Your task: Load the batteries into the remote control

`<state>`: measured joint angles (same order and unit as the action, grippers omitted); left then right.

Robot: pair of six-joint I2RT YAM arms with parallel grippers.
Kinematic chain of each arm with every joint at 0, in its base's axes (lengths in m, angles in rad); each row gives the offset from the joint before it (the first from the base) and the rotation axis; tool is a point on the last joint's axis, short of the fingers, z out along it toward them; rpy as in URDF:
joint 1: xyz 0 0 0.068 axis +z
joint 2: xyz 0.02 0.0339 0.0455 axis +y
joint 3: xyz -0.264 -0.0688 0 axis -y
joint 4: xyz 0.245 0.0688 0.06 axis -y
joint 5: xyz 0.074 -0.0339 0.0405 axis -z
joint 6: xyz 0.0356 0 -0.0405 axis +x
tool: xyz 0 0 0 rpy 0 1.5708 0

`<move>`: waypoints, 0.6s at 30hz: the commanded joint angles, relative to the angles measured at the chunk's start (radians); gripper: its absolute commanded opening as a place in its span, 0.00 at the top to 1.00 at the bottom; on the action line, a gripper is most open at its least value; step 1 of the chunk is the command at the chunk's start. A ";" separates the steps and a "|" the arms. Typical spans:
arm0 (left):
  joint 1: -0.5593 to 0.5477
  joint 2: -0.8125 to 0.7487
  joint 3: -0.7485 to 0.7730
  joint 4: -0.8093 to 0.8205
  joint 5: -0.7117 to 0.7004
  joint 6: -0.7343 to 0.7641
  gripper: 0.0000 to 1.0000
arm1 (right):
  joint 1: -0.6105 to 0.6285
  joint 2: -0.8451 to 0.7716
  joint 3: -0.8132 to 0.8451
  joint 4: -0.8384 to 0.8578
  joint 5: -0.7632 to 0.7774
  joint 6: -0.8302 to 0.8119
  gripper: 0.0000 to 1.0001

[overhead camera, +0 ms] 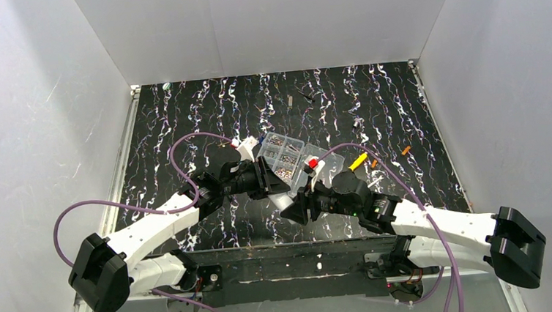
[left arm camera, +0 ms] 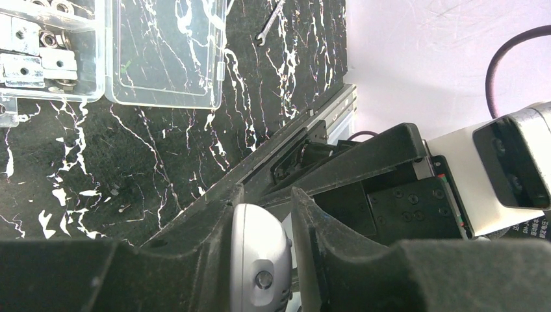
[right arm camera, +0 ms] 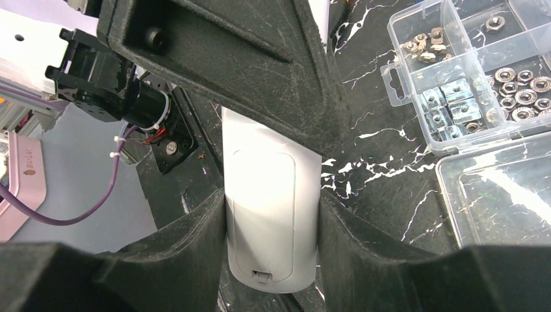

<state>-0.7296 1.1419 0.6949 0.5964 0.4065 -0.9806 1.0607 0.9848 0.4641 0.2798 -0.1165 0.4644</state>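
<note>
Remote control clamped in right claw, rear cover closed. Left claw straddles 12 o'clock end; I cannot tell its grip. Step, I judge: slide cover off.

Cluttered centre, room far left
Screw box blocks you beyond centre, screwdriver right of it; mat far left lies free.

White walls, black marbled tabletop
</note>
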 commanded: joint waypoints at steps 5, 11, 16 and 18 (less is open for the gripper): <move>-0.004 -0.021 0.011 0.001 0.010 0.003 0.65 | 0.005 -0.033 0.039 0.042 0.063 0.020 0.96; -0.004 -0.025 0.012 -0.005 0.010 0.003 0.65 | 0.005 -0.025 0.038 0.044 0.065 0.037 0.97; -0.004 -0.028 0.008 -0.007 0.005 0.006 0.72 | 0.005 -0.027 0.032 0.045 0.062 0.045 0.97; -0.004 -0.026 0.007 -0.006 0.005 0.006 0.77 | 0.005 -0.030 0.030 0.045 0.061 0.044 0.98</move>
<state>-0.7296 1.1412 0.6949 0.5983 0.4038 -0.9802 1.0607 0.9737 0.4641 0.2783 -0.0666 0.4984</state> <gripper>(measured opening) 0.265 0.549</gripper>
